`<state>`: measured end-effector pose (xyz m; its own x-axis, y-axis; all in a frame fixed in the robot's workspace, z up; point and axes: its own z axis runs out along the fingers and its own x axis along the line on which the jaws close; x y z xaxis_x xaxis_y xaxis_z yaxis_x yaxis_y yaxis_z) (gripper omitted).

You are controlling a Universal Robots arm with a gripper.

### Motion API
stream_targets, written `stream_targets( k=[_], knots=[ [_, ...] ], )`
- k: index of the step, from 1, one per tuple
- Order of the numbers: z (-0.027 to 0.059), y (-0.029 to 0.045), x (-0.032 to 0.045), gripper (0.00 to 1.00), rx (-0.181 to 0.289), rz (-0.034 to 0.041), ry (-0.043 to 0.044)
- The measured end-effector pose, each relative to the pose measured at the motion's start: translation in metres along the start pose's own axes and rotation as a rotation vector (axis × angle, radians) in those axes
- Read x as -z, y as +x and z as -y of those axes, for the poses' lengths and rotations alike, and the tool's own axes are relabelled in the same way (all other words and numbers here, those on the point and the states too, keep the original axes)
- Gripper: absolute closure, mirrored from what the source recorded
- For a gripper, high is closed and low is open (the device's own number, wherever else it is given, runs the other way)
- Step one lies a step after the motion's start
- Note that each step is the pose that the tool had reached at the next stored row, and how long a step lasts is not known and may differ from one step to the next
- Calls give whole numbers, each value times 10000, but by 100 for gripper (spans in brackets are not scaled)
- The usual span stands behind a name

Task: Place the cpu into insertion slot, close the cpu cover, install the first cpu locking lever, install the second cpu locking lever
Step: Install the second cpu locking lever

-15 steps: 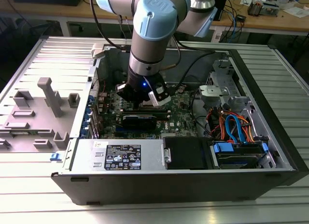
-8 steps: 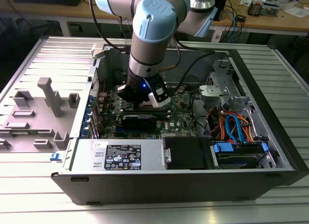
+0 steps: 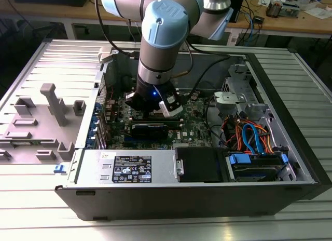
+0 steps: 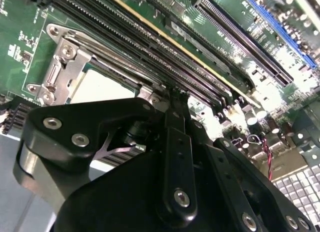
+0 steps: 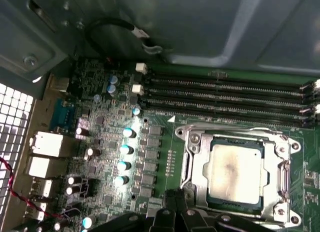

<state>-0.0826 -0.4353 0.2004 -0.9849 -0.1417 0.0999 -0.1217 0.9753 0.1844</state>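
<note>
Inside the open black-and-grey computer case [image 3: 290, 191] on the ribbed metal table [image 3: 155, 228], I have the arm reaching down over the green motherboard [image 5: 165, 157]. Writing first: a black printed label [image 3: 132, 168] sits on the silver power-supply box, but I cannot read its text from the exterior view. My black gripper [image 4: 172, 99] hangs just beside the socket; its fingertips meet in a narrow tip near the long black memory slots [image 5: 225, 94], and they look pressed together with nothing pinched. The dull silver-grey square cpu [image 5: 235, 167] already lies seated in the small silvery-rimmed insertion slot [image 5: 192, 164], and the thin silvery cpu cover frame [image 5: 282, 174] lies flat around it. The gripper body cuts off the socket's near edge in both wrist views, but I can make out a locking lever at its side.
</note>
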Motion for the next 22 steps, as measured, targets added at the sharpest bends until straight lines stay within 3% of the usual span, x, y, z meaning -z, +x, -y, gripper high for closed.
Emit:
stream_targets(
  k=[6,17,22],
  knots=[
    [-2,2,18,89,-9,-20,161],
    [-48,27,258,89,-14,-25,196],
    [-53,30,286,89,-10,-26,197]
  ],
)
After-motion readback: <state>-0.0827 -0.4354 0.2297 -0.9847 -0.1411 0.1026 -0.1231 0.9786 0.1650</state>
